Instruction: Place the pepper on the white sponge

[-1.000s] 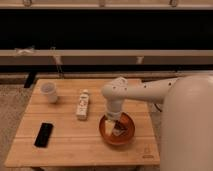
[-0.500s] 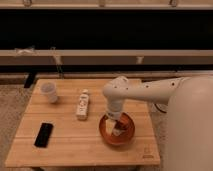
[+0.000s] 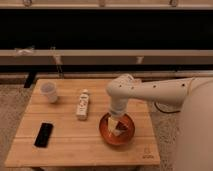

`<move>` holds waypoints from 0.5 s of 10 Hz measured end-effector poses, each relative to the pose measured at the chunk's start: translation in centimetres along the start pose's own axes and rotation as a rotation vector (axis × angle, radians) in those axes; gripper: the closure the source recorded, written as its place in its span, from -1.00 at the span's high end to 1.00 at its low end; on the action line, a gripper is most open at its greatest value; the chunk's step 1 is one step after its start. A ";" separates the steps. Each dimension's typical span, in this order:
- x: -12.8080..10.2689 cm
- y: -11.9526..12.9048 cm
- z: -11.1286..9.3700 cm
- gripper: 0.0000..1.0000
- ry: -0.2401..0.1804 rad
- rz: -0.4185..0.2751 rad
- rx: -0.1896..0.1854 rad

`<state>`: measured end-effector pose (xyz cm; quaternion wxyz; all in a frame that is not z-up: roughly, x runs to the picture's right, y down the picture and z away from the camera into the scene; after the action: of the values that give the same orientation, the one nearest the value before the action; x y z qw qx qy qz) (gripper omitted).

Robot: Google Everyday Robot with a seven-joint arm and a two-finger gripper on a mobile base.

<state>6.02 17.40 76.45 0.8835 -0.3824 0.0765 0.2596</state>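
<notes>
My gripper (image 3: pixel 116 121) reaches straight down from the white arm into the orange-red bowl (image 3: pixel 129 136) on the right part of the wooden table. A whitish block, the white sponge (image 3: pixel 113 128), shows inside the bowl right under the gripper and is partly covered by it. I can make out a dark red-brown patch in the bowl right beside the block, but I cannot make out whether it is the pepper.
A long white remote-like bar (image 3: pixel 83 104) lies left of the bowl. A white cup (image 3: pixel 49 92) stands at the back left. A flat black phone (image 3: pixel 43 134) lies at the front left. The wooden table (image 3: pixel 75 145) ends close to the bowl's right side.
</notes>
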 end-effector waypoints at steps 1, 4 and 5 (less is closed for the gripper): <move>0.2 -0.2 -1.4 0.36 -0.029 0.009 0.023; 0.9 -0.8 -4.5 0.36 -0.106 0.018 0.076; 1.0 -1.0 -5.3 0.36 -0.127 0.019 0.085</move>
<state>7.73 13.48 73.08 0.8995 -0.3268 0.0345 0.2881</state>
